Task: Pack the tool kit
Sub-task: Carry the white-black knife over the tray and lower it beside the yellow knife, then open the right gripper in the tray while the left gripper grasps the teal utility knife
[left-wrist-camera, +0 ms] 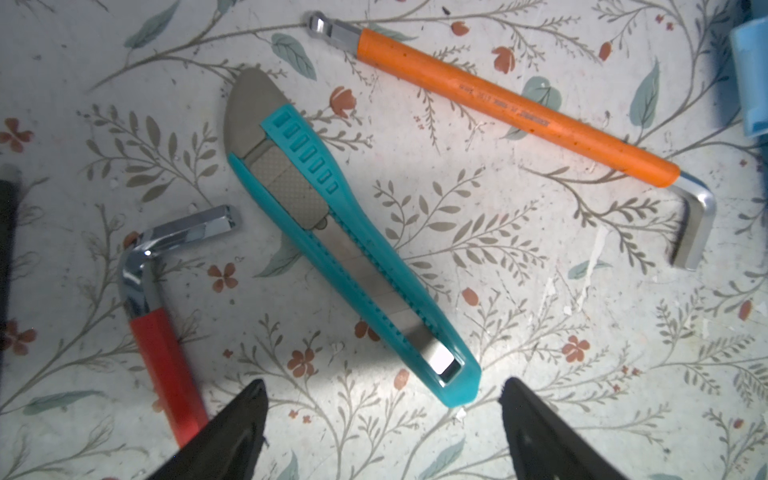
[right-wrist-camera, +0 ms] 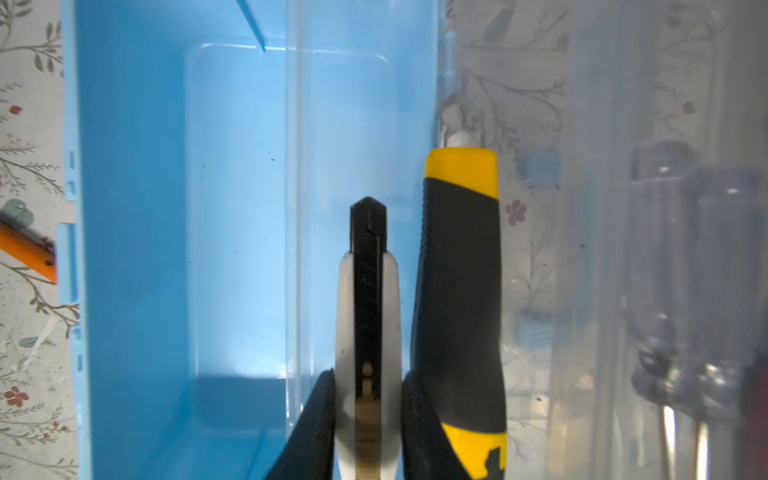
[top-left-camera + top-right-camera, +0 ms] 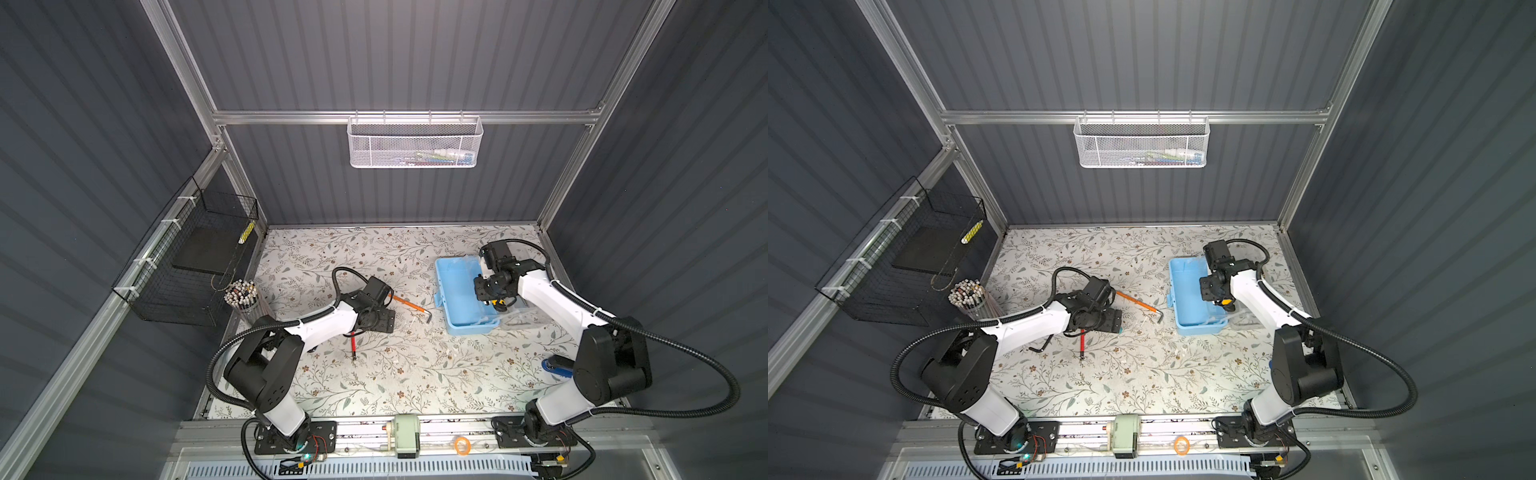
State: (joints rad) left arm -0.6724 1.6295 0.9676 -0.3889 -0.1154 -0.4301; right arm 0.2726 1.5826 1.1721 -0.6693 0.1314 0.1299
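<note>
Left gripper [image 1: 382,386]: we see jaws spread above teal knife [image 1: 332,249].
Right gripper [image 2: 368,376]: we see it pinching white-black tool [image 2: 368,266] over blue box [image 2: 133,249].

We are seeing bright light pooling on the near middle of the table [image 3: 395,374], while the walls [image 3: 83,166] are lying dim; close up, the clear lid [image 2: 602,249] is hazing the screwdrivers [image 2: 715,270] behind it.
</note>
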